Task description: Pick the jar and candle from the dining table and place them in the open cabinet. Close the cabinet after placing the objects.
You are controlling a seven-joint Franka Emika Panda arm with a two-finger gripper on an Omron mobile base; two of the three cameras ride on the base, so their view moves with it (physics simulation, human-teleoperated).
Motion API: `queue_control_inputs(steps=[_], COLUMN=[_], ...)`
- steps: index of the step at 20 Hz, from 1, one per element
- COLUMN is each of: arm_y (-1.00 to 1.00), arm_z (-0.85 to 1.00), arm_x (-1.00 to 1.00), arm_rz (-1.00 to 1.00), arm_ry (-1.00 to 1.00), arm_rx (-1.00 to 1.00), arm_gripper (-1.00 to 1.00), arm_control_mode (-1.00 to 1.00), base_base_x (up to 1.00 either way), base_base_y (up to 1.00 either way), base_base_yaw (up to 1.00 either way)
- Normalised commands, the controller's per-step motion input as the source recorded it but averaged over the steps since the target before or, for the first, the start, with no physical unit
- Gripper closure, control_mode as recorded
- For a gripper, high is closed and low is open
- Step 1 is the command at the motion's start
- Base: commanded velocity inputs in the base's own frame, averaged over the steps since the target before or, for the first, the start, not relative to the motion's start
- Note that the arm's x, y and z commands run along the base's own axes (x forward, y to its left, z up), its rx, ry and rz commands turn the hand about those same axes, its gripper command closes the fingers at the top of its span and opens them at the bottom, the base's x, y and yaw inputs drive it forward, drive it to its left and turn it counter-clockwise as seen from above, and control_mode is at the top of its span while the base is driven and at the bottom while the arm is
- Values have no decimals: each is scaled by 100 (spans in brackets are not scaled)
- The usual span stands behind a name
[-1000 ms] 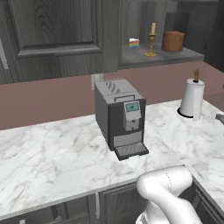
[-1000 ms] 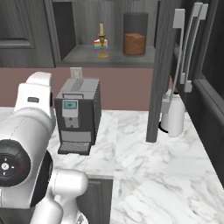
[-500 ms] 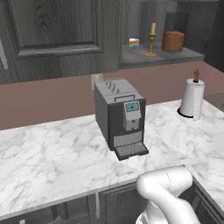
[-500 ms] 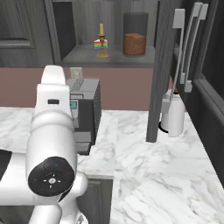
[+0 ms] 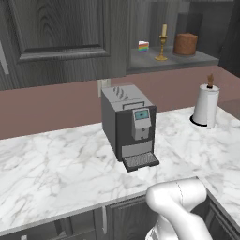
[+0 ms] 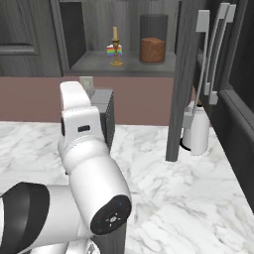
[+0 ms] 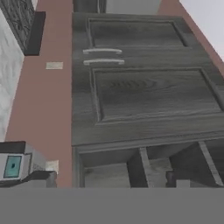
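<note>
The candle [image 5: 163, 42], cream in a gold holder, stands upright on the shelf of the open cabinet [image 5: 187, 58]. The jar [image 5: 185, 44], clear glass with brown filling, stands just to its right. From the right side the candle [image 6: 115, 47] and the jar [image 6: 152, 48] sit side by side, and the cabinet's open door [image 6: 183, 79] hangs edge-on to the right of them. My gripper's jaws stand open with nothing in them. The hand looks at the dark panelled cabinet fronts [image 7: 144, 96]. The dining table is out of view.
A grey coffee machine [image 5: 131, 126] stands mid-counter on the white marble top [image 5: 47, 164]. A paper towel roll [image 5: 206, 105] stands at the right. A rainbow cake slice [image 5: 143, 46] sits left of the candle. My white arm [image 6: 84, 149] rises before the machine. Tall silver handles [image 6: 211, 54] line the right.
In the right base view my arm has swung to the right, across the front of the coffee machine. The jar, the candle and the cabinet door have not moved.
</note>
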Motion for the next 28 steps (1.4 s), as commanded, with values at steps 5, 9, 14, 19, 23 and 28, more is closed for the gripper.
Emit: queue_control_inputs(steps=[5, 9, 14, 19, 23, 28], arm_y=[56, 53, 31, 25, 23, 28], arm_z=[-57, -37, -39, -49, -67, -69], arm_x=[29, 9, 0, -8, -6, -12], arm_rz=[6, 3, 5, 6, 8, 7], arm_ry=[-34, -18, -7, -18, -29, -29], arm_rx=[1, -1, 0, 4, 9, 10], arm_gripper=[-100, -100, -100, -100, -100, -100], arm_control_mode=[-100, -100, -100, -100, -100, -100], base_base_x=[0, 0, 0, 0, 0, 0], base_base_y=[0, 0, 0, 0, 0, 0], base_base_yaw=[0, 0, 0, 0, 0, 0])
